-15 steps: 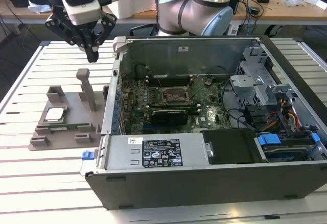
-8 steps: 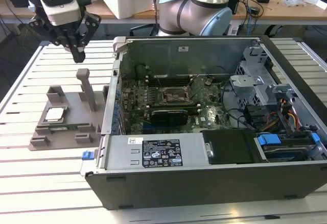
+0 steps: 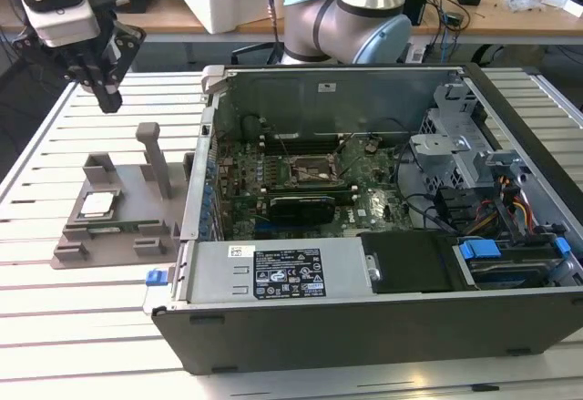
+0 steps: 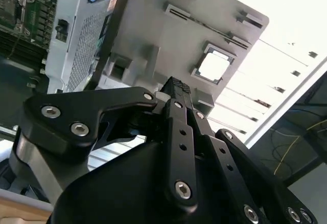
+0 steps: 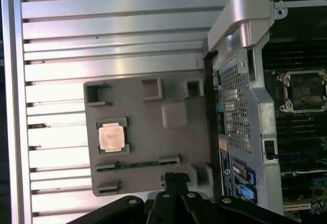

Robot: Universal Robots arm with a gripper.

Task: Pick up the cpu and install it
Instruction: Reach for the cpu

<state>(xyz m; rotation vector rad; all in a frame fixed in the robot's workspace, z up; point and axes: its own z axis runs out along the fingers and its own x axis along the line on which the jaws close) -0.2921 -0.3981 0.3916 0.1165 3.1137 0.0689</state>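
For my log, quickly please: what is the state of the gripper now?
Gripper: closed, holding nothing; the cpu lies in the grey tray.

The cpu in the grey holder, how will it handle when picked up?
The cpu looks thin, flat and rigid, so probably light. It sits in a pocket of the grey holder, so its edges may be hard to grip.

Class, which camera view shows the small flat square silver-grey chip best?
The first wrist view: the small square silver-grey metal cpu is seen flat-on, all edges clear, in its grey holder. The second wrist view shows it tilted and glare-washed; the exterior view, obliquely.
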